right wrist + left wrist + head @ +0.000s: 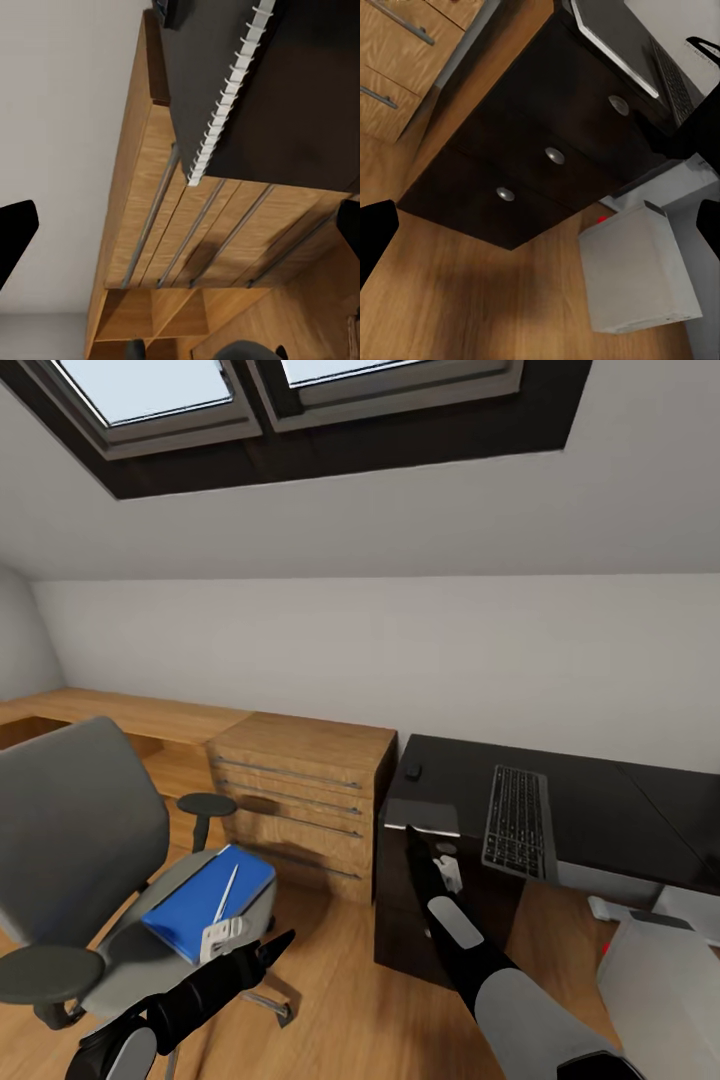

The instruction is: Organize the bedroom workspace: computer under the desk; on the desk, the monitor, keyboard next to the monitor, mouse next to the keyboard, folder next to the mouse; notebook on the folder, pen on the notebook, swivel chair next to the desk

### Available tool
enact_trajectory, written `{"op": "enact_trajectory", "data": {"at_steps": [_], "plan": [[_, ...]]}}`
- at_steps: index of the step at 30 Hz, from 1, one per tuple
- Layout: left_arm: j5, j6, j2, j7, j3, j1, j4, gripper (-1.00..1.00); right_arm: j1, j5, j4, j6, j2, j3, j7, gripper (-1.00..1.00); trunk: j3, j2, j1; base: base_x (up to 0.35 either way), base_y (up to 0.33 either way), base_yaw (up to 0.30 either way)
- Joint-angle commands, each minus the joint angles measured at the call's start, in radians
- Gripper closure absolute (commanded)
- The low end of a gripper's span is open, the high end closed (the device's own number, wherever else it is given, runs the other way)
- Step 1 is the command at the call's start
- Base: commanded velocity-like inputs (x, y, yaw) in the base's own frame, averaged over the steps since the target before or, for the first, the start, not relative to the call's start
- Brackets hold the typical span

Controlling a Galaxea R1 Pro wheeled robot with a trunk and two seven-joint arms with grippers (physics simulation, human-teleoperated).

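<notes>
At the lower left of the head view stands the swivel chair (75,850), grey cloth on its tall rounded back, with flat black oval armrests. On its seat lies the folder (205,900), a flat bright-blue rectangle with a thin white edge, and the slim white pen (227,892) rests slantwise across it. The notebook, dark with a white spiral binding, lies at the front of the black desk.

Right of centre, the glossy black tabletop (600,810) carries the keyboard (516,820), a flat black slab of dark-grey keys hanging partly over the front edge. The small rounded mouse (413,770) sits near the tabletop's back left corner, well apart from the keyboard. Below, the left wrist view shows the dark drawer unit (532,165) with three round silver knobs, and beside it on the floor the computer (637,274), a plain light-grey box. Left of the desk stands a light-wood chest of drawers (300,800), grained, with long metal bar handles.

The left gripper (272,943) points past the chair seat from the bottom left, toward the dark drawer unit; its black fingers (375,236) stand apart at the edges of the left wrist view, clamping nothing. The right gripper (412,835) reaches up in front of the drawer unit; its fingers (15,232) are likewise spread wide and empty.
</notes>
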Motion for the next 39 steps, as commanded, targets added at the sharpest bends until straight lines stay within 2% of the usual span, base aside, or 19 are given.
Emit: {"op": "enact_trajectory", "data": {"at_steps": [1,10,17,22,27,32,39], "plan": [[0.006,0.005,0.0,0.001,0.0,-0.001,0.0,-1.0,-0.001,-0.011,0.002,-0.006,0.0,0.004,0.007,-1.0,-0.001,0.0,0.0,0.111,0.022,0.0],[0.006,0.005,-0.001,0.001,0.0,-0.001,0.0,-1.0,-0.001,-0.01,0.002,-0.007,0.0,-0.002,0.012,-1.0,-0.001,0.0,0.0,0.171,0.025,0.0],[0.008,0.005,-0.001,0.0,-0.001,-0.001,0.0,-1.0,-0.001,-0.039,0.01,-0.006,0.0,-0.051,0.01,-1.0,-0.001,0.0,0.0,0.017,0.001,0.0],[0.023,0.005,-0.001,-0.002,-0.001,-0.001,0.0,-1.0,-0.001,-0.048,0.011,-0.006,0.0,-0.07,0.009,-1.0,-0.001,0.0,0.0,0.003,0.0,0.0],[0.055,0.006,0.0,-0.003,0.0,-0.001,0.0,-1.0,-0.001,-0.052,0.019,-0.005,0.0,-0.077,0.009,-1.0,-0.001,0.0,0.0,0.0,0.0,0.0],[0.059,0.007,0.0,-0.003,-0.001,-0.001,0.0,-1.0,-0.001,-0.052,0.025,-0.004,0.0,-0.078,0.009,-1.0,-0.001,0.0,0.0,0.0,0.0,0.0],[0.059,0.007,0.001,-0.003,0.001,-0.001,0.0,-1.0,-0.001,-0.053,0.027,-0.003,0.0,-0.078,0.009,-1.0,-0.023,-0.049,0.027,0.0,0.0,0.0]]}}
